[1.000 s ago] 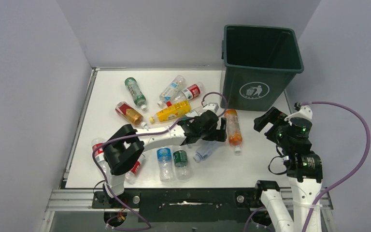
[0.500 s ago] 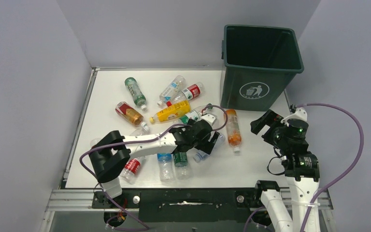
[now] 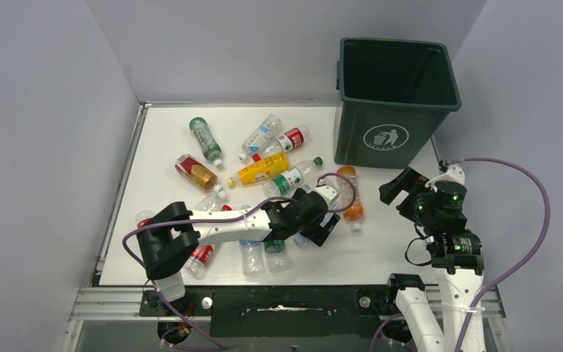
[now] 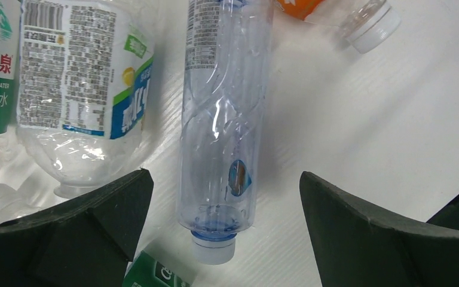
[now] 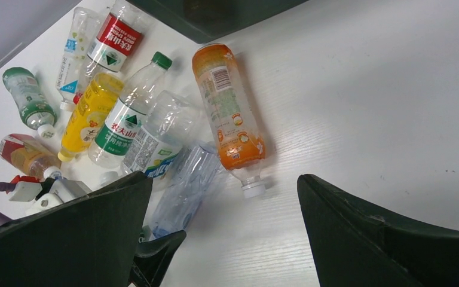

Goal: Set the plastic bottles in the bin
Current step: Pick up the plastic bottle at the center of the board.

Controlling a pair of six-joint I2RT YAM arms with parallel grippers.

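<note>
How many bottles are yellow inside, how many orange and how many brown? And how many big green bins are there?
yellow bottle: 1
orange bottle: 1
brown bottle: 1
bin: 1
Total: 4

bin: upright, far right of bench | bottles: lying scattered left of bin | left pincer: over near bottles | right pincer: near bin front
</note>
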